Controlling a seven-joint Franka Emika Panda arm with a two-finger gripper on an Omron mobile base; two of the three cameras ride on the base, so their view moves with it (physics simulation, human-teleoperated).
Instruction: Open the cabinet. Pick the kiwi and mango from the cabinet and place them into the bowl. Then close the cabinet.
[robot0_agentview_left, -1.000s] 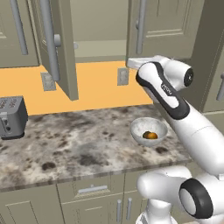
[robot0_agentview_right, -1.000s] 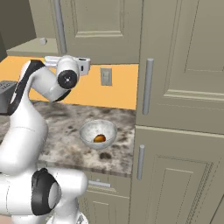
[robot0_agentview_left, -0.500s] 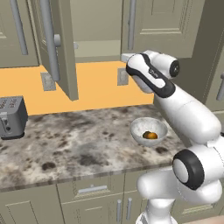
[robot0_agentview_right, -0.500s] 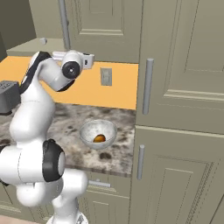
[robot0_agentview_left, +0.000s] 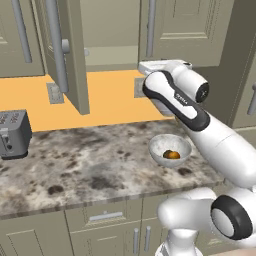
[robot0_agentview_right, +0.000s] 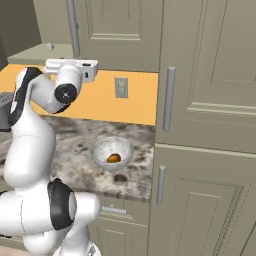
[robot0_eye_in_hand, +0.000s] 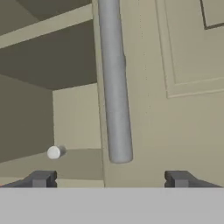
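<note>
Hand view looks close at the cabinet: its right door is shut, and the lower end of that door's metal bar handle hangs just above the claw, whose two dark fingertips stand wide apart, holding nothing. Left of the handle the cabinet interior lies open, with a small white knob low inside. From the left base view the left door stands swung out, and the bowl sits on the speckled tabletop with the mango in it.
</note>
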